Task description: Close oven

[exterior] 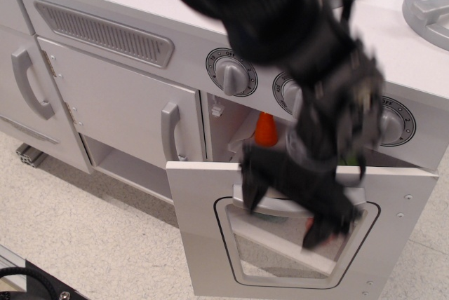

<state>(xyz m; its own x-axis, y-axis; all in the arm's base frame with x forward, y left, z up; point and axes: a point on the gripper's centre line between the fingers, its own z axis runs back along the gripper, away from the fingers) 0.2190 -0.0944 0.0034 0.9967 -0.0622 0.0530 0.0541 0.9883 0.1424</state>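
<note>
- The oven [210, 244] sits at the lower right of the light-grey toy kitchen, directly beneath the round dials [229, 73].
- The oven door is partly open. Its left side stands out from the cabinet front, leaving a gap through which the interior shows.
- The door carries a rounded clear window [273, 254] and a horizontal grey bar handle [270, 205] just above that window.
- An orange cone [266, 130] stands on a shelf inside the oven, visible through the gap above the door.
- The black robot arm [280, 12] reaches down from the top of the view and crosses in front of the dials.
- The gripper [295, 191] lies over the bar handle and the upper part of the window. It is blurred; whether the fingers are apart or together cannot be determined, nor whether they touch the handle.
- To the left of the oven is a plain cupboard door [119, 111] with a vertical handle [170, 139]; this door is shut.
- A slotted vent panel [102, 32] runs above the cupboard door.
- The kitchen stands on a pale speckled floor [84, 244].
</note>
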